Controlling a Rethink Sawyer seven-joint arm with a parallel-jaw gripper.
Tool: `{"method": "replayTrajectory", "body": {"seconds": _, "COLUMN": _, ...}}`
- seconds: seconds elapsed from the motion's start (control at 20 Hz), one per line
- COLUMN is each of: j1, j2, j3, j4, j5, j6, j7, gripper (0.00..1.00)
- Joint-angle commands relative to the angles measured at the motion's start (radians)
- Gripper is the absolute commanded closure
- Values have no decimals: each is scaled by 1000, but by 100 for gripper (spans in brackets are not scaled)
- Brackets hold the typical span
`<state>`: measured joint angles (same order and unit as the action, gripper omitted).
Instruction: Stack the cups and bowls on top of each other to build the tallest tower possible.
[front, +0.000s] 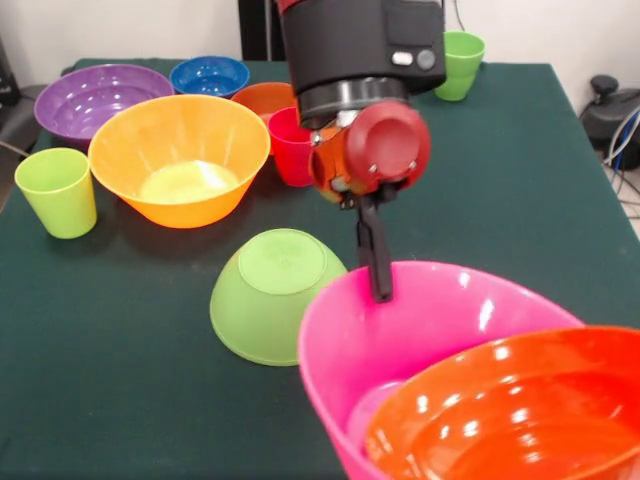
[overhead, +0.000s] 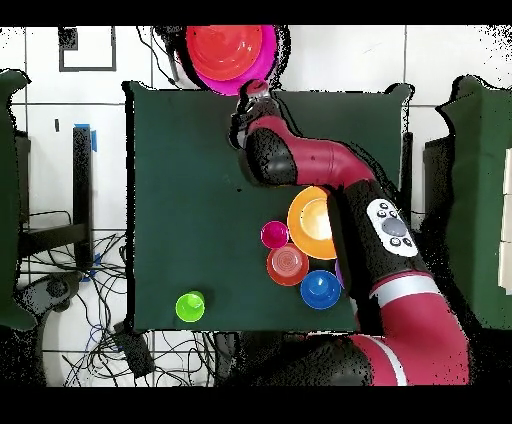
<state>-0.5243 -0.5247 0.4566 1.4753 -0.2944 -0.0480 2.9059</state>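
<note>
Landmark: big pink bowl (front: 400, 330), nearest the camera, orange bowl (front: 520, 410) nested inside. Claw (front: 378, 285) finger over its far rim. Lime bowl (front: 268, 295) rim-down, flat on the desk, to its left. Yellow-orange bowl (front: 180, 155) farther left on green desk (front: 100, 330).

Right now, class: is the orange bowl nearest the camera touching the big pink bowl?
Touching. The front view shows the orange bowl nested inside the pink bowl, its wall against the pink interior.

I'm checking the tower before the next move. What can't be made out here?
- Gripper, front view: open or shut unclear.
- Pink bowl and the orange bowl in it, front view: cut off by the bottom edge.
- Lime green bowl, overhead view: hidden under the arm.
</note>
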Motion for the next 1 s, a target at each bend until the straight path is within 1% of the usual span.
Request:
{"method": "replayTrajectory", "body": {"seconds": 0.05, "j1": -22, "j2": -69, "j3": 73, "j4": 115, "j5": -68, "j6": -180, "j7": 66, "gripper": 100}}
{"method": "replayTrajectory", "body": {"seconds": 0.2, "j1": -58, "j2": -56, "j3": 125, "j4": 140, "j5": -94, "j6": -211, "j7": 63, "gripper": 100}}
{"method": "replayTrajectory", "body": {"seconds": 0.3, "j1": -89, "j2": -42, "j3": 175, "j4": 155, "j5": -120, "j6": -226, "j7": 58, "gripper": 100}}
{"method": "replayTrajectory", "body": {"seconds": 0.4, "j1": -125, "j2": -16, "j3": 243, "j4": 181, "j5": -150, "j6": -238, "j7": 65, "gripper": 100}}
{"method": "replayTrajectory", "body": {"seconds": 0.45, "j1": -135, "j2": -12, "j3": 261, "j4": 199, "j5": -159, "j6": -247, "j7": 69, "gripper": 100}}
{"method": "replayTrajectory", "body": {"seconds": 0.5, "j1": -144, "j2": -8, "j3": 276, "j4": 209, "j5": -164, "j6": -247, "j7": 70, "gripper": 100}}
{"method": "replayTrajectory", "body": {"seconds": 0.55, "j1": -176, "j2": 14, "j3": 326, "j4": 231, "j5": -182, "j6": -237, "j7": 75, "gripper": 100}}
{"method": "replayTrajectory", "body": {"seconds": 0.7, "j1": -225, "j2": 48, "j3": 389, "j4": 261, "j5": -216, "j6": -224, "j7": 68, "gripper": 100}}
{"method": "replayTrajectory", "body": {"seconds": 0.85, "j1": -283, "j2": 108, "j3": 469, "j4": 282, "j5": -259, "j6": -190, "j7": 48, "gripper": 100}}
{"method": "replayTrajectory", "body": {"seconds": 1.0, "j1": -293, "j2": 128, "j3": 483, "j4": 296, "j5": -276, "j6": -200, "j7": 41, "gripper": 100}}
